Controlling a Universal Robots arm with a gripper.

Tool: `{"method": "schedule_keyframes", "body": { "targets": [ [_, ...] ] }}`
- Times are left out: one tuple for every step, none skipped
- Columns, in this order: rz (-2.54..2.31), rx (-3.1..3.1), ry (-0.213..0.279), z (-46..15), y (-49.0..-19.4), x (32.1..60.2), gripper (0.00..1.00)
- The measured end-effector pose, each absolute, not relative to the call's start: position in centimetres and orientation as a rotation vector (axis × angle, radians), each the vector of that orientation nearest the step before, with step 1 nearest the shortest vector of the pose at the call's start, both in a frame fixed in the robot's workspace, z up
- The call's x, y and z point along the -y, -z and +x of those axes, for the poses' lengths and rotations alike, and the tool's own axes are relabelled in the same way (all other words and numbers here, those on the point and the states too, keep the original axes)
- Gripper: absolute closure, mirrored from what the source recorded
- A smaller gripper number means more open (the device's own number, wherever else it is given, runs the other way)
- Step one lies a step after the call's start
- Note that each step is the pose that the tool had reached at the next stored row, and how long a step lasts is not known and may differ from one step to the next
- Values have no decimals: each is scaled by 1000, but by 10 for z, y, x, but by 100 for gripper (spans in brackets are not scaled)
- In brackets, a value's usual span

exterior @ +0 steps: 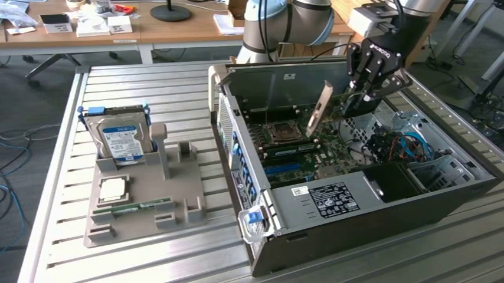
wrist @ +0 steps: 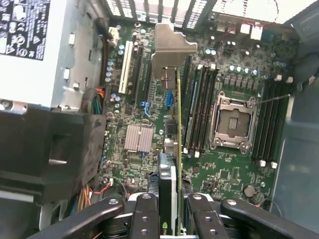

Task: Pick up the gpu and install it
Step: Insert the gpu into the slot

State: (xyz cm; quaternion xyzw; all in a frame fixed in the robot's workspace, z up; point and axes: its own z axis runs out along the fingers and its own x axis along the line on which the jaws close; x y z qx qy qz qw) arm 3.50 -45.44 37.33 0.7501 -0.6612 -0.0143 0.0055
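The arm (exterior: 280,26) points its wrist downward, jaws clamped on the gpu (wrist: 172,50).

the fingers (exterior: 370,79) hold the gpu (exterior: 319,111) tilted above the motherboard (exterior: 315,154) inside the open computer case (exterior: 370,206).

I see my silver-grey tubular arm (exterior: 264,26) with pale blue joint caps, black jaws bearing white lettering and round pins.
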Motion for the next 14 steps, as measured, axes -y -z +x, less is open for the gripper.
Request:
{"method": "schedule_keyframes", "body": {
  "targets": [
    [2335,2085,45,35,-372,454,73],
    [2324,2098,45,34,-372,454,73],
    [2313,2110,45,34,-371,454,73],
    [2304,2120,45,33,-370,454,73],
    [2296,2129,45,33,-369,454,73],
    [2290,2136,45,31,-367,454,73],
    [2284,2141,45,30,-366,454,73],
    [2280,2147,46,29,-365,454,73],
    [2276,2151,46,26,-364,454,73],
    [2273,2154,46,24,-363,454,73],
    [2270,2157,46,22,-362,454,73],
    [2267,2160,46,19,-361,454,73],
    [2264,2164,46,17,-360,454,73],
    [2259,2168,46,15,-360,454,73]
  ]
}}
